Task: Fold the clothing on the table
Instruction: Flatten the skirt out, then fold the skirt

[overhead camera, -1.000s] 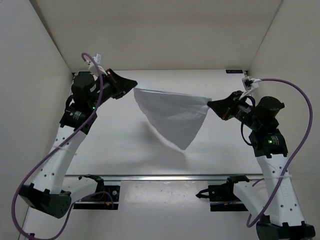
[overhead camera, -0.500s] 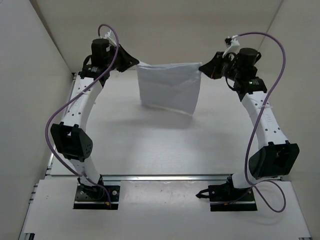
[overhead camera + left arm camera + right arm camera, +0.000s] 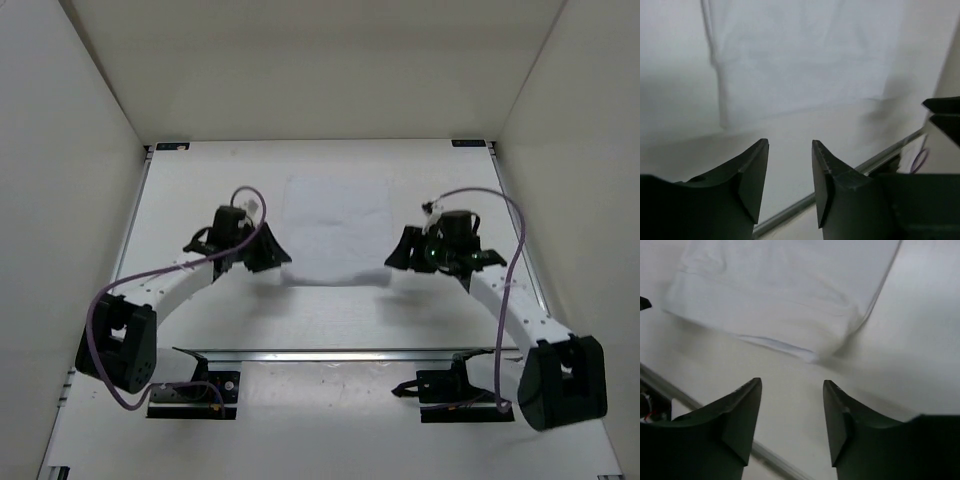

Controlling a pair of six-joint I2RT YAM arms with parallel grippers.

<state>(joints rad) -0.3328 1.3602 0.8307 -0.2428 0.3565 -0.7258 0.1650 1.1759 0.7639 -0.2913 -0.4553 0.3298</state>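
Top view: you have both arms folded low and mirrored. On each, the elbow sits close to its base at the near edge of the table [image 3: 330,315]. The forearm slants up and inward toward the middle.

Left gripper [image 3: 280,260] points right, at the near-left corner of the clothing [image 3: 338,225]. Right gripper [image 3: 393,260] points left, at the near-right corner. The two face each other across the near hem.

Clothing: lies flat on the table, mid-width, a little toward the far side, roughly rectangular. The near edge looks slightly lifted and rumpled.

Left wrist view: left gripper [image 3: 790,145] has its fingers apart with nothing between them. The cloth [image 3: 800,55] lies ahead of the tips, not touching.

Right wrist view: right gripper [image 3: 791,382] is spread wider and is also empty. The hem corner [image 3: 805,352] sits just ahead of the gap, on the table.
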